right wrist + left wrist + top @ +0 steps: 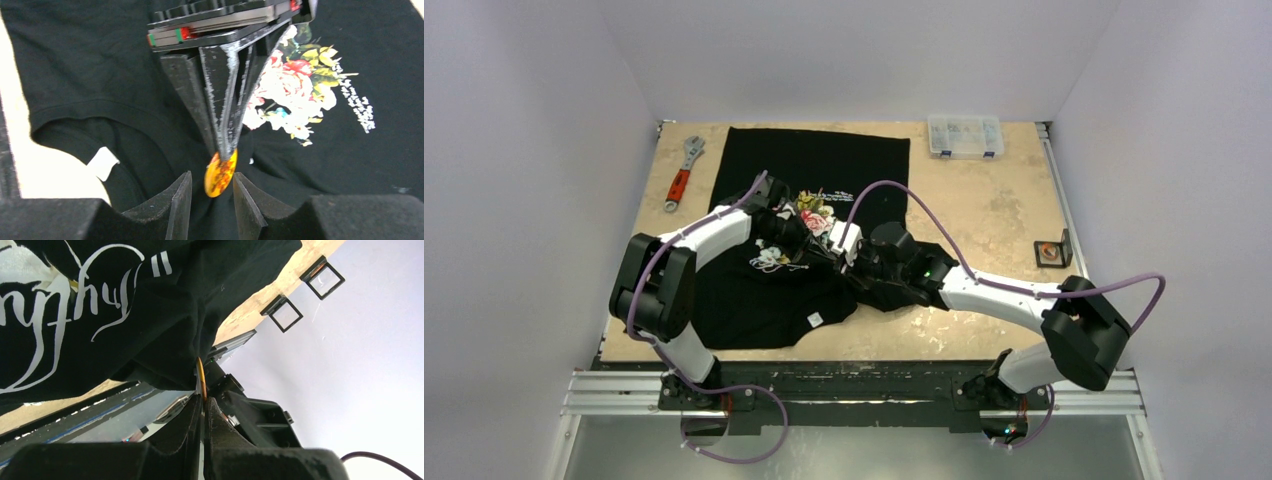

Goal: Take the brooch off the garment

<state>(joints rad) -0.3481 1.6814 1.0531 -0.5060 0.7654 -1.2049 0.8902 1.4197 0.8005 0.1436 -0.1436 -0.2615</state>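
Observation:
The black T-shirt [804, 160] with the rose print lies on the table, bunched up where the two arms meet. The brooch, a round orange and yellow disc [219, 176], stands lifted off the cloth. My left gripper [203, 401] is shut on the brooch's thin edge [200, 375], and the shirt [165, 315] lies below it. In the right wrist view the left fingers [225, 100] come down onto the brooch's top. My right gripper [211, 179] is open, one jaw on each side of the brooch. In the top view both grippers [819, 250] [856, 256] hide the brooch.
A red-handled adjustable wrench [682, 172] lies at the back left. A clear compartment box [965, 135] stands at the back right. A small black frame stand [1051, 251] sits at the right edge. The white neck label [815, 320] faces the near edge.

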